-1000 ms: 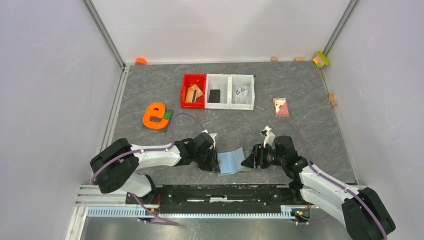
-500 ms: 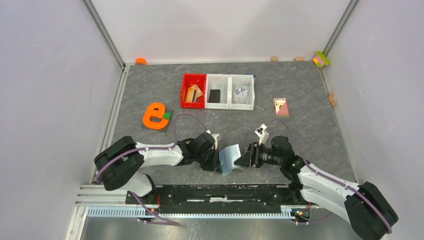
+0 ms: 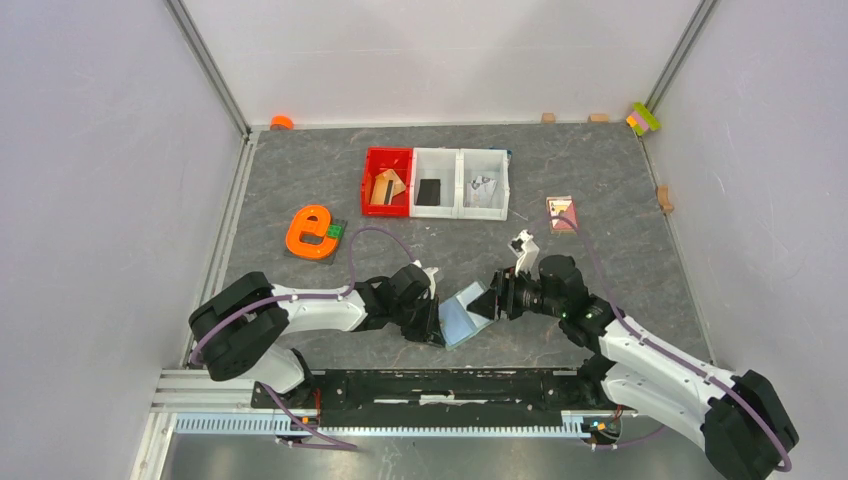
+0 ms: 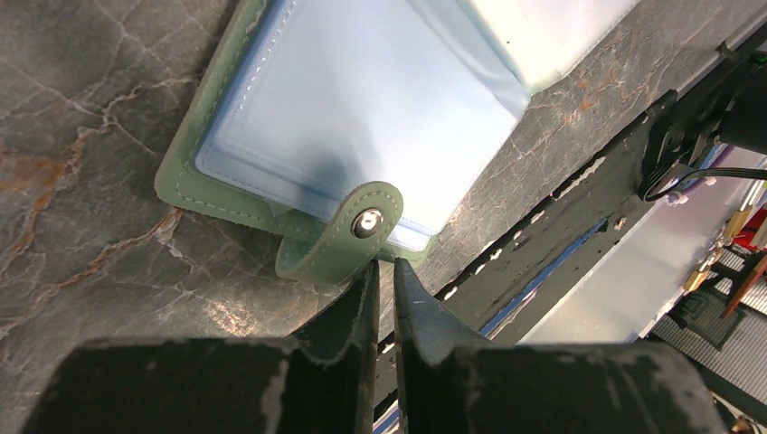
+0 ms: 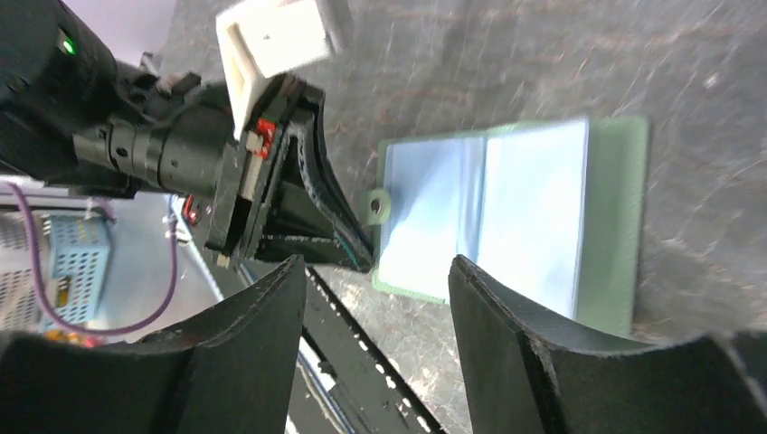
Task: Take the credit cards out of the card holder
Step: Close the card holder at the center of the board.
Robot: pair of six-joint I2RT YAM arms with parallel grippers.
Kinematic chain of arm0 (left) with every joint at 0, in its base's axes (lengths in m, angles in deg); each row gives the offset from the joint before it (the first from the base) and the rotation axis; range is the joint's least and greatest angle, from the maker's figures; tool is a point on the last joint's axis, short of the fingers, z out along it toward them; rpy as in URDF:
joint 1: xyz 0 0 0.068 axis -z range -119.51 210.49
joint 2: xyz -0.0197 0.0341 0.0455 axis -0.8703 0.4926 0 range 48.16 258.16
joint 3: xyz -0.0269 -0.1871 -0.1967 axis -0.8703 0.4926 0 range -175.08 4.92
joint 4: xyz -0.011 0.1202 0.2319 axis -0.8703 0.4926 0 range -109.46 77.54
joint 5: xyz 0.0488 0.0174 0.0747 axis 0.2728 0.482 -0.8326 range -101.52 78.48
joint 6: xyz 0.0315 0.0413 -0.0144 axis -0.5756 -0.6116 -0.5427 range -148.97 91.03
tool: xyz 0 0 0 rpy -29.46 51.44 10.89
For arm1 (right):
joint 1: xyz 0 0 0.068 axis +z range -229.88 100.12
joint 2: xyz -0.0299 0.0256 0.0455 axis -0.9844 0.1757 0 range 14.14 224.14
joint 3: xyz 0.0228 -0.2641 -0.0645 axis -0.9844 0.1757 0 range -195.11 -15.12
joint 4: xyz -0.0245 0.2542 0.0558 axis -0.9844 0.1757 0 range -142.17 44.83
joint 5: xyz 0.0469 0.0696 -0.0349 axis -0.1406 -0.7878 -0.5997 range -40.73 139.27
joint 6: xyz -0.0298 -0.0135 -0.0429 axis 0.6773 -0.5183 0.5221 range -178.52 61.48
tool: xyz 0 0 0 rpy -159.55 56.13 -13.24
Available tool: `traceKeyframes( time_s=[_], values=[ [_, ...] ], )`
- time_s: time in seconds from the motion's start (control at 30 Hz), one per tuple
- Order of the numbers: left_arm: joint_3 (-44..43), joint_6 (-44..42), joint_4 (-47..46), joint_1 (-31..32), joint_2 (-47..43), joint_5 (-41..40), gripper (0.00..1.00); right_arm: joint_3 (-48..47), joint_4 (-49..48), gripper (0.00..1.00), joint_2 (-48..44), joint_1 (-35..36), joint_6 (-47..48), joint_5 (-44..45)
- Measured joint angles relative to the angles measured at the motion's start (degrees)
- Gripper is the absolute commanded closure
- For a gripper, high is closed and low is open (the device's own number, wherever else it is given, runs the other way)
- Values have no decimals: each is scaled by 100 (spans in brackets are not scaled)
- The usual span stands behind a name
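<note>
The sage-green card holder point(image 3: 460, 318) lies open on the table between my grippers, its pale blue pockets facing up. It fills the left wrist view point(image 4: 362, 99), where its snap tab point(image 4: 362, 226) points at my fingers. My left gripper point(image 4: 384, 264) is shut, tips at the holder's edge under the tab; nothing shows between the jaws. My right gripper point(image 5: 375, 267) is wide open and empty, above the holder point(image 5: 506, 208). I cannot make out separate credit cards in the pockets. A tan-gold card point(image 3: 385, 188) lies in the red bin.
A red bin point(image 3: 372, 165) and two white bins point(image 3: 462, 165) stand at the back, with a dark card and a grey item inside. A pink square item point(image 3: 561, 213) lies right of them. An orange e-shape point(image 3: 310, 232) sits at left. The black rail point(image 3: 440, 385) runs along the near edge.
My right gripper has moved left and farther back over the holder. The holder's right side has been pushed up and leftwards, so it looks narrower. My left gripper has stayed at the tab.
</note>
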Motion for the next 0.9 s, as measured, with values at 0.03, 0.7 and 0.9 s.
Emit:
traceKeyframes(
  time_s=[0.03, 0.7, 0.9],
  values=[
    [0, 0, 0, 0, 0, 0, 83, 131, -144, 36, 13, 0, -85, -92],
    [-197, -76, 1541, 0, -800, -881, 58, -927, 1873, 26, 1075, 11, 1451, 2116],
    [-610, -225, 2011, 0, -1019, -1224, 34, -695, 1932, 31, 1134, 11, 1512, 1958]
  ],
)
